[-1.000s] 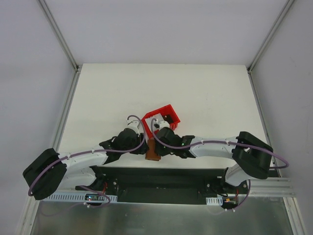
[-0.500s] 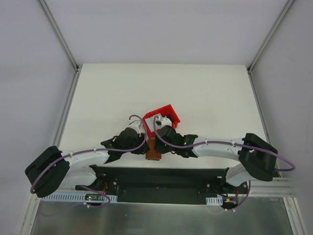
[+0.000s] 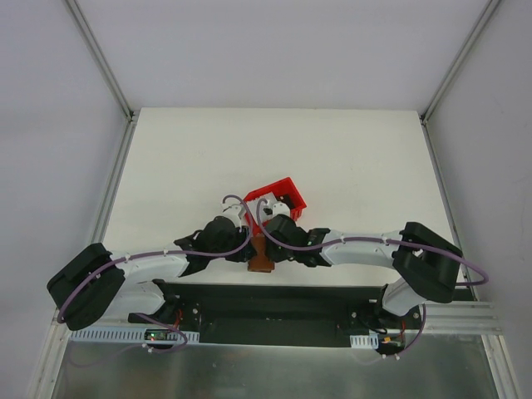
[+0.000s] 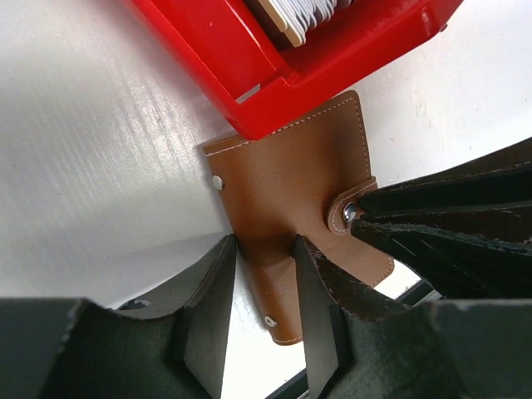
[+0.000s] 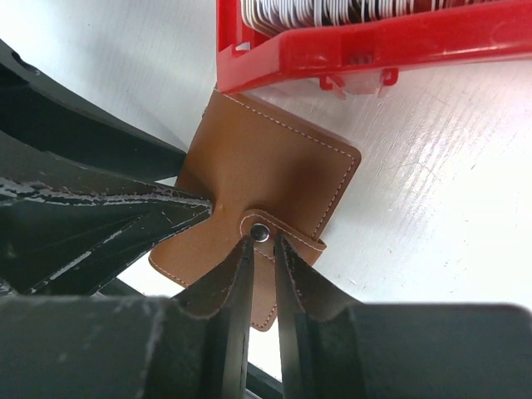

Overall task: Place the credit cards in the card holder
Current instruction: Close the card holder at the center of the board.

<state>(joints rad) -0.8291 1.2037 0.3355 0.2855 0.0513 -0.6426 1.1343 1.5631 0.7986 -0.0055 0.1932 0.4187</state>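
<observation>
Lying closed by the desk's [image 3: 349, 158] near edge, the wallet [image 4: 291, 191] touches a corner of the red tray [image 4: 249, 66], where the cards [image 5: 332, 10] stand. The left gripper [image 4: 264, 245] rests on the wallet with a narrow gap between its jaws. The right gripper [image 5: 262, 243], almost closed, meets the snap tab [image 5: 260, 232]; I cannot tell whether it is pinching the tab.

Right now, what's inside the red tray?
Pale cards stand on edge in a close row inside the red tray. Its wall hides their lower parts and the floor, and the wrist views cut off the rest, so I cannot count them.
</observation>
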